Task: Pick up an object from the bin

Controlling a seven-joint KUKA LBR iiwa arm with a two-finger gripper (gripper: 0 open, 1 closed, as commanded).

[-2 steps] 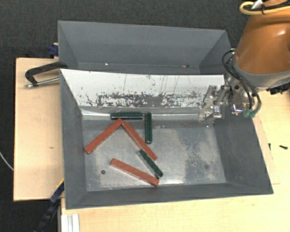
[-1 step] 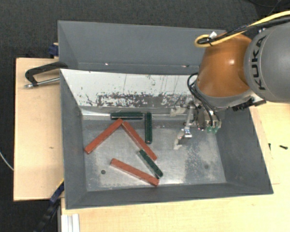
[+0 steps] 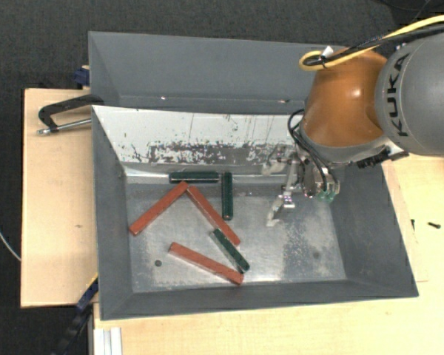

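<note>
The end effector [image 3: 283,207] hangs low over bare floor in the right half of the bin [image 3: 374,242]. Whether it is wide or narrow cannot be told. The nearest thing, just to its left, is a dark green bar [image 3: 227,196]. A long red bar [image 3: 213,214] lies beyond, among other scattered bars.
</note>
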